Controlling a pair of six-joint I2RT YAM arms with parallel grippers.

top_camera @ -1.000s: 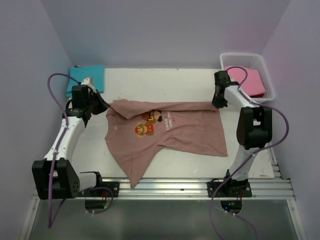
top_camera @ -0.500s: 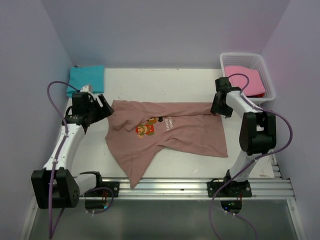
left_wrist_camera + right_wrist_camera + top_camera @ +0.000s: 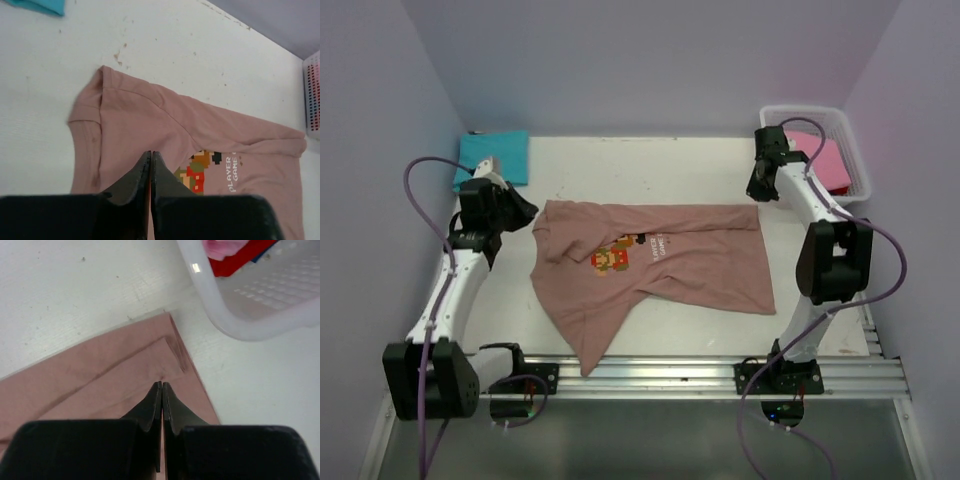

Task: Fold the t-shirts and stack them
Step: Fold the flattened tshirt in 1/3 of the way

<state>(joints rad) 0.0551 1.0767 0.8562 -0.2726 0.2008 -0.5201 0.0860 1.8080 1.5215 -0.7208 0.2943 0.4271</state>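
Salmon-brown tee (image 3: 655, 265) lies mid-frame in the top view on the white table (image 3: 650, 160), print side up and not flat. Its top edge is folded over into a long band running left to right, w/ creases below it. The lower left part trails down to a point near the bottom rail. The left wrist view shows a short sleeve and its hem at upper left of the cloth.

Chest print: small pixel figure (image 3: 197, 172) in red, brown and green. White text beside it reads "PLAYER" and "GAME O…", the rest cut off by the fold.

Teal tee (image 3: 495, 157) is folded at upper left of the table, apart from the brown one. Pink tee (image 3: 820, 160) sits in the white basket (image 3: 853, 170) at upper right.

Left claw (image 3: 151, 155): fingers pressed together over the shirt's left shoulder area, no cloth seen betw. them. Right claw (image 3: 161, 385): fingers together too, over the shirt's upper right corner near the basket rim, gripping nothing.
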